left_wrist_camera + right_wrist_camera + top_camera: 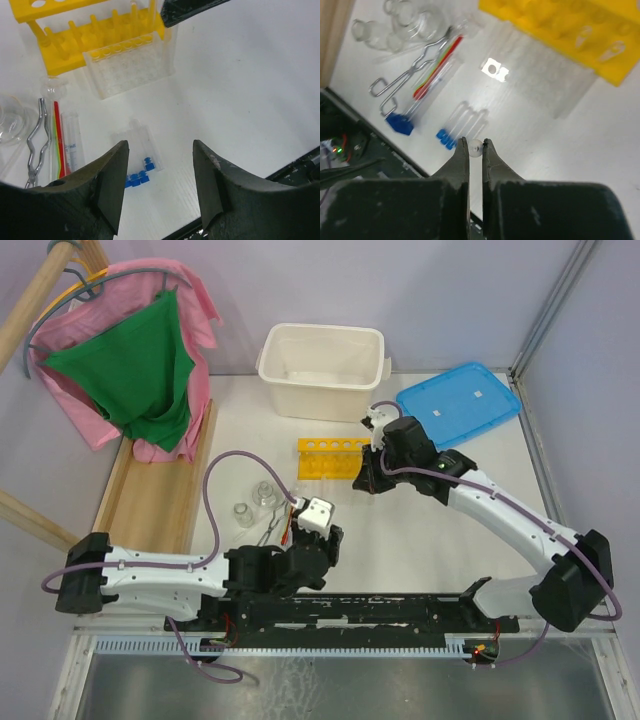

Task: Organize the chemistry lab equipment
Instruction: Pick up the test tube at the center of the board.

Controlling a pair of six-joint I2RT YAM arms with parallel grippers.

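The yellow test-tube rack (333, 458) stands mid-table, with a clear tray (130, 65) leaning against it in the left wrist view. My right gripper (368, 478) hovers by the rack's right end; in the right wrist view it (475, 145) is shut on a small clear tube (476, 147) seen end-on. Three clear tubes with blue caps (448, 137) lie on the table below it. My left gripper (160, 150) is open and empty above those blue-capped tubes (141, 172). Metal tongs (35, 145), the red rod (59, 140) and glass flasks (262, 495) lie to the left.
A graduated cylinder with a blue base (399, 122) lies beside the tongs. The white tub (322, 368) stands at the back, the flat blue lid (458, 403) to its right. A wooden tray (155, 495) with hanging cloths lies at the left. The black base rail (340, 615) runs along the near edge.
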